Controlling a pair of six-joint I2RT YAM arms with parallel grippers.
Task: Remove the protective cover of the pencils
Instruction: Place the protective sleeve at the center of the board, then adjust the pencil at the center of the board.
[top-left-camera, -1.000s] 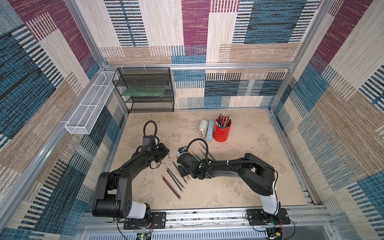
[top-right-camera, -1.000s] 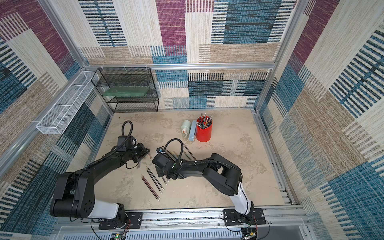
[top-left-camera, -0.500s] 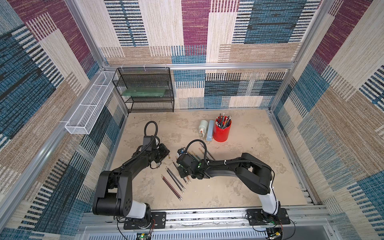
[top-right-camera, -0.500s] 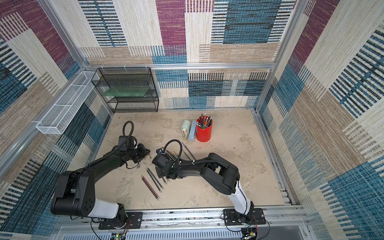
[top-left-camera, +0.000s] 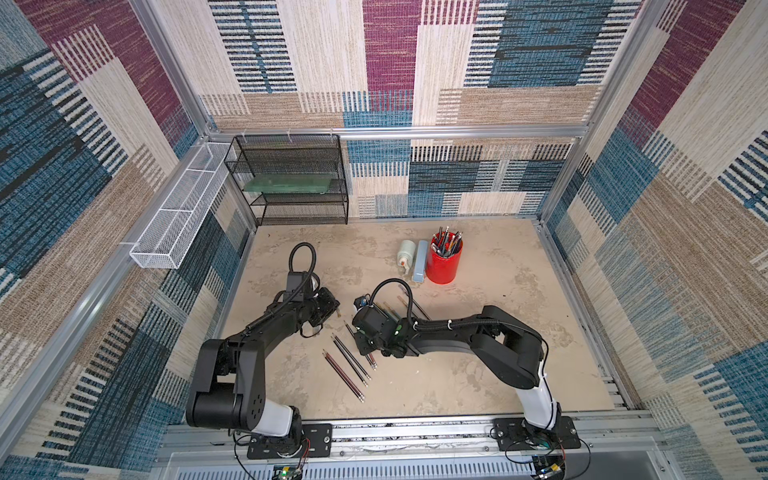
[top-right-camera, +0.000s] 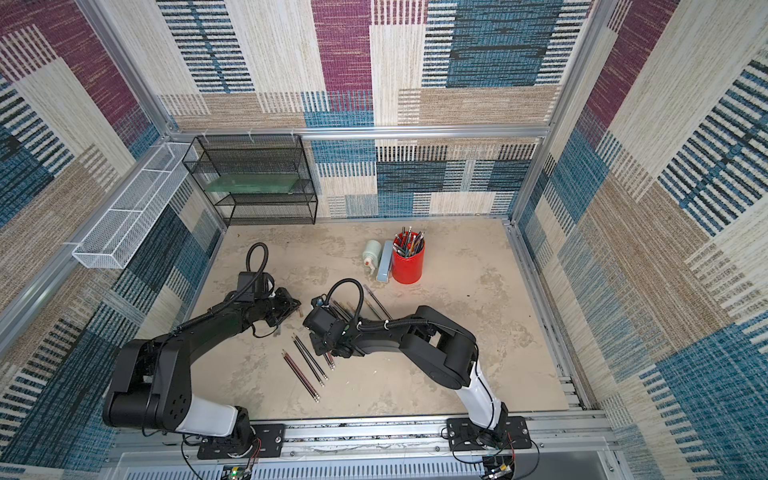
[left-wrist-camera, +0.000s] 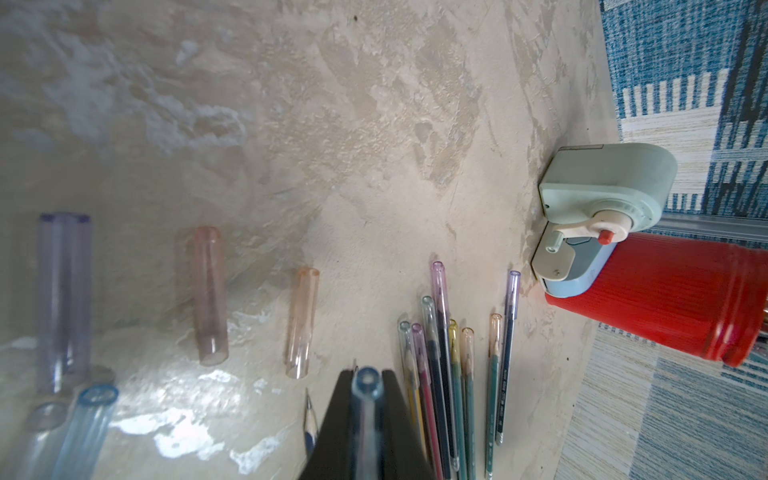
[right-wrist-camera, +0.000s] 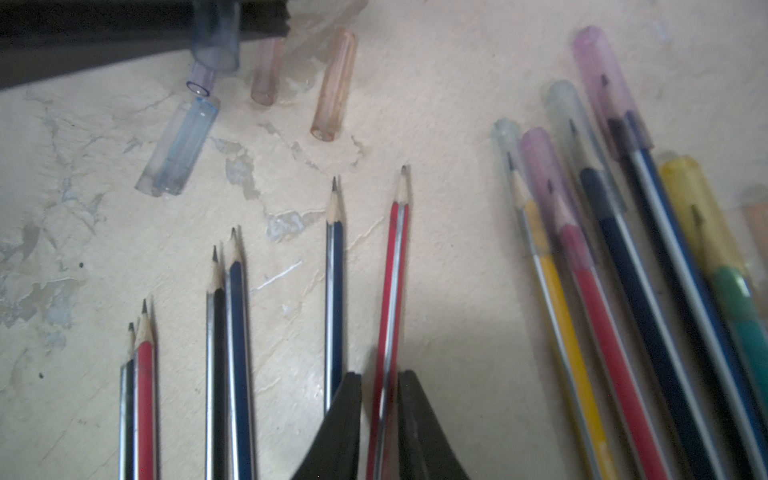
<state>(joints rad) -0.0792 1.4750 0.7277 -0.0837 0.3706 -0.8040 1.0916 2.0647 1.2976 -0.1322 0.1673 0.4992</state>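
Note:
My left gripper (left-wrist-camera: 367, 375) is shut on a clear blue protective cover (left-wrist-camera: 366, 386), held off the table with its open end showing. My right gripper (right-wrist-camera: 379, 376) is open, its jaws slightly apart around a bare red pencil (right-wrist-camera: 397, 257) lying on the table, with a gap on each side. Several uncovered pencils (top-left-camera: 347, 368) lie beside it. More pencils still wearing tinted covers (right-wrist-camera: 582, 216) lie in a bunch (left-wrist-camera: 440, 353). Several loose covers (left-wrist-camera: 210, 299) lie near the left gripper (top-left-camera: 332, 309), a short way from the right gripper (top-left-camera: 360, 343).
A red cup (top-left-camera: 444, 262) full of pens stands at the back, next to a pale crank sharpener (top-left-camera: 406, 255) and a blue box (top-left-camera: 419, 262). A black mesh rack (top-left-camera: 291, 183) and a white wire basket (top-left-camera: 178, 212) line the back left.
The right jaws have parted a little around the red pencil. The left gripper with the blue cover has not moved; both arms otherwise stay put.

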